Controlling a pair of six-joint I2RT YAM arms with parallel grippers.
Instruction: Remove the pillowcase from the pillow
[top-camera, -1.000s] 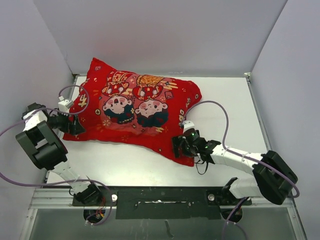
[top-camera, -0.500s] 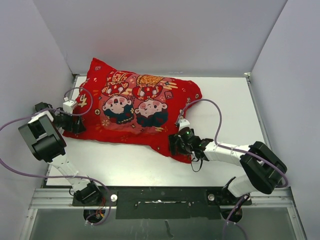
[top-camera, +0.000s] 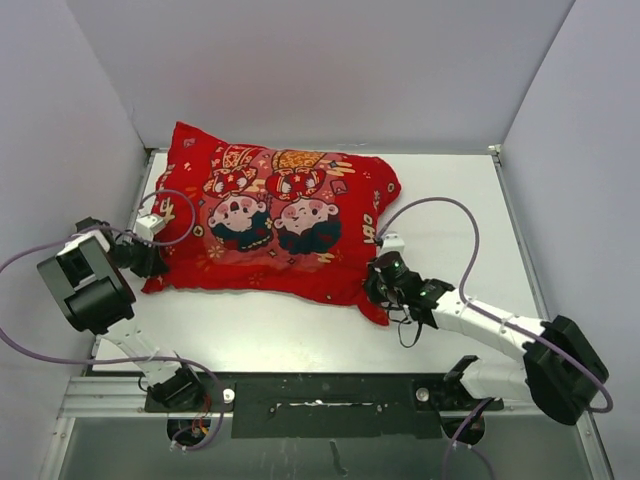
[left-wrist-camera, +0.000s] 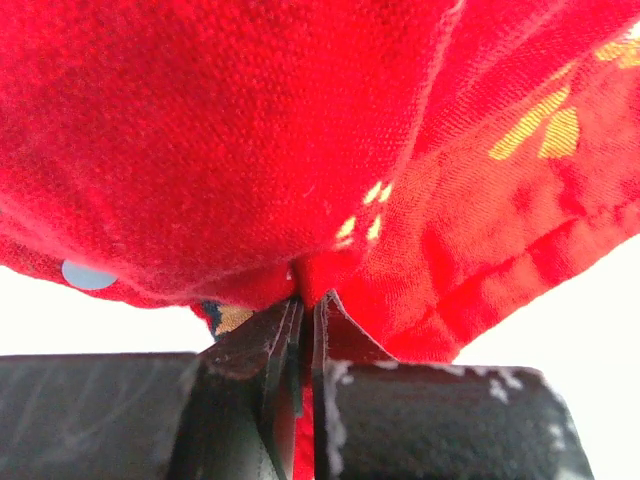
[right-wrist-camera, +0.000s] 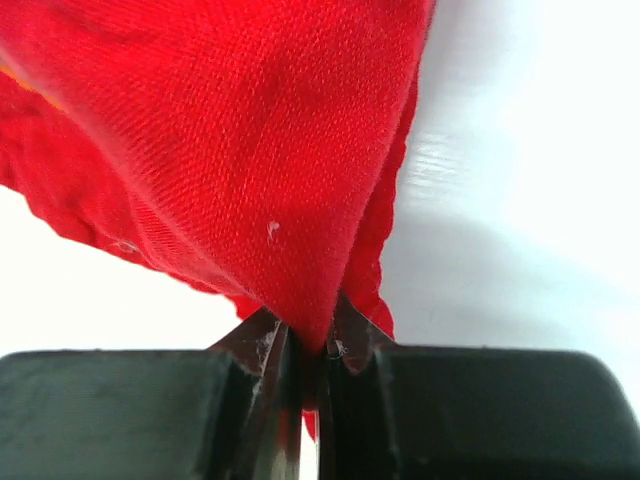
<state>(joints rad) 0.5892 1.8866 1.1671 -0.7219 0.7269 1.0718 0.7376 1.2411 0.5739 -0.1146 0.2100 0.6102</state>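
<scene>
The red pillowcase (top-camera: 275, 220), printed with two cartoon children, lies stuffed across the back of the white table (top-camera: 450, 200). The pillow is hidden inside it. My left gripper (top-camera: 152, 262) is shut on the pillowcase's near left corner; in the left wrist view the red cloth (left-wrist-camera: 300, 150) is pinched between the fingers (left-wrist-camera: 345, 335). My right gripper (top-camera: 377, 288) is shut on the near right corner, and the right wrist view shows a fold of red fabric (right-wrist-camera: 250, 150) squeezed between its fingertips (right-wrist-camera: 255, 340).
Grey walls (top-camera: 330, 70) enclose the table at the back and on both sides. Purple cables (top-camera: 455, 215) loop from both arms over the table. A metal rail (top-camera: 330, 400) with the arm bases runs along the near edge.
Both grippers went from open to shut on the pillowcase's near corners. The right gripper barely moved sideways, and the pillowcase lies much as before.
</scene>
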